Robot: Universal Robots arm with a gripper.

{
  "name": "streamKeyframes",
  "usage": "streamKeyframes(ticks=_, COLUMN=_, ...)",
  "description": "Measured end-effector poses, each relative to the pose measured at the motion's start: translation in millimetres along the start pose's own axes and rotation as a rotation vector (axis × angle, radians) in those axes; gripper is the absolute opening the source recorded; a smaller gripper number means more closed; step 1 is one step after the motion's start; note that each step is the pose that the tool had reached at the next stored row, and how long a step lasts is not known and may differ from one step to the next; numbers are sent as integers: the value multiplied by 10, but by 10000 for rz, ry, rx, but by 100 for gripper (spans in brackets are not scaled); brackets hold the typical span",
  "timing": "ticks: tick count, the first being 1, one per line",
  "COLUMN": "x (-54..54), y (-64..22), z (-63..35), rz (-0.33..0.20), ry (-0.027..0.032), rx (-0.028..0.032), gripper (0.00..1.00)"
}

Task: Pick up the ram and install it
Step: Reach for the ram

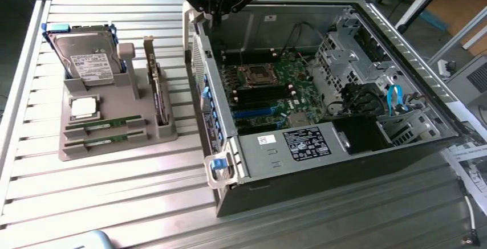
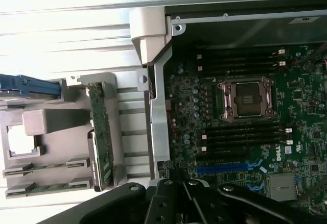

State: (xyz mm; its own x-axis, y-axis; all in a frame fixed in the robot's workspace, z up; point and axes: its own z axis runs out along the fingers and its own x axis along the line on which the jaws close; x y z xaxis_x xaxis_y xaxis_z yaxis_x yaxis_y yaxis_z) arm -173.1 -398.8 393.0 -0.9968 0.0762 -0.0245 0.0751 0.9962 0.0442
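- The gripper [image 1: 216, 14] is seen at the far edge of the open computer case [image 1: 320, 163], raised above its wall. Its jaws are drawn tight together and nothing is carried between them.
- The ram [image 1: 104, 125] is found untouched in the grey tray [image 1: 114, 153], which is set on the slatted table [image 1: 114, 203] at the exterior view's left of the case. It is seated on edge in a slot, with a twin stick [image 1: 101, 141] just beside it (which of the two is meant cannot be told).
- From the gripper, the ram is placed well apart: toward the exterior view's left, toward the near side of the table, and lower. The upright expansion card [image 1: 158, 98] is stood at the side of the tray nearest the case.
- The ram's long axis is laid roughly across the exterior view from left to right. It is judged close to parallel with the empty memory slots [image 1: 263, 93] on the motherboard [image 1: 293, 72], and this is borne out in the wrist view.
- A square CPU chip [image 1: 84, 107] is set just beyond the ram in the tray, and a hard drive [image 1: 90, 61] is stood at the tray's far end.
- The task is judged not begun: no stick is lifted and no slot is filled.
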Motion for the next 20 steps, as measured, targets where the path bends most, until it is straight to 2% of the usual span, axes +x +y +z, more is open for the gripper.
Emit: streamKeyframes(ticks=20, x=147, y=-11, z=-2, rz=0, ry=0, rx=1, gripper=11)
